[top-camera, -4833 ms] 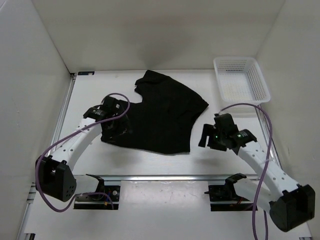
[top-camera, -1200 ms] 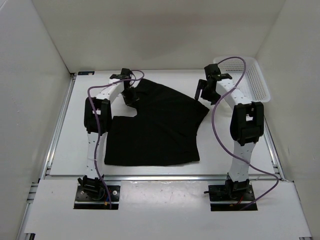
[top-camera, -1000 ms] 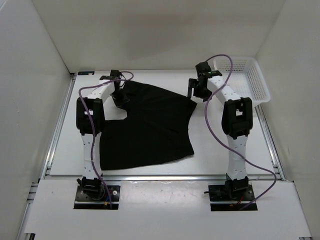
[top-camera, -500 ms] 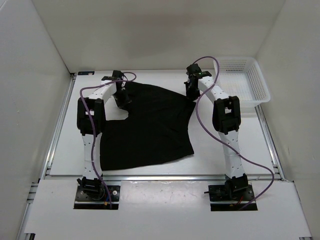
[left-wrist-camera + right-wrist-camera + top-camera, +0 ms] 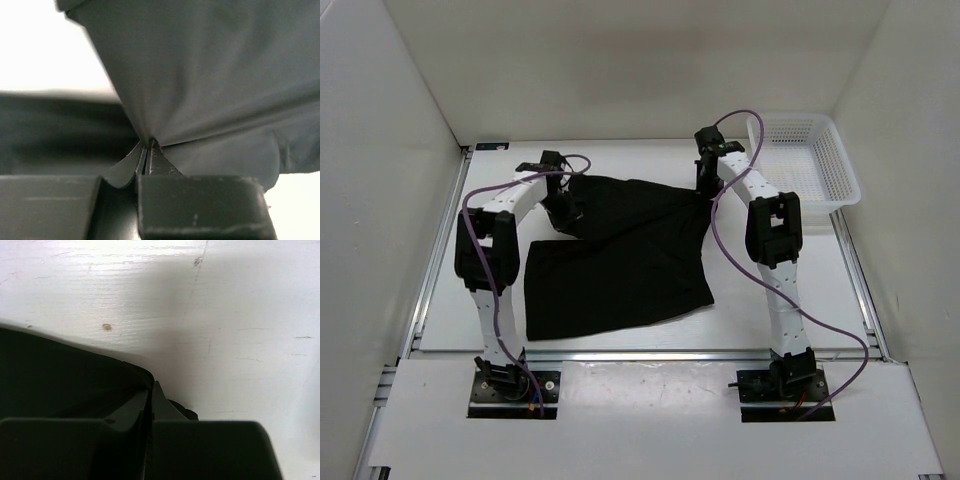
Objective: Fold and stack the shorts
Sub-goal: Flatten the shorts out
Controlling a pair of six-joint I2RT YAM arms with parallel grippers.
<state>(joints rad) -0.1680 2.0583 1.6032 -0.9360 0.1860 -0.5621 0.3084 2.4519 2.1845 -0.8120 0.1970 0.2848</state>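
The black shorts (image 5: pixel 620 260) lie spread over the middle of the white table. My left gripper (image 5: pixel 560 203) is at their far left edge, shut on a pinch of the cloth. In the left wrist view the fabric (image 5: pixel 200 75) rises taut from the closed tips of that gripper (image 5: pixel 148 145). My right gripper (image 5: pixel 705 192) is at the far right corner of the shorts, shut on it. In the right wrist view the dark cloth (image 5: pixel 60 370) runs into the closed tips of the right gripper (image 5: pixel 151 388), low over the table.
A white perforated basket (image 5: pixel 840 165) stands at the far right, just beyond the right arm. White walls close in the table on three sides. An aluminium rail (image 5: pixel 445 230) runs along the left edge. Purple cables loop off both arms.
My right gripper came down onto the far right corner and shut on it. My left gripper drew the far left edge slightly nearer, bunching the cloth there.
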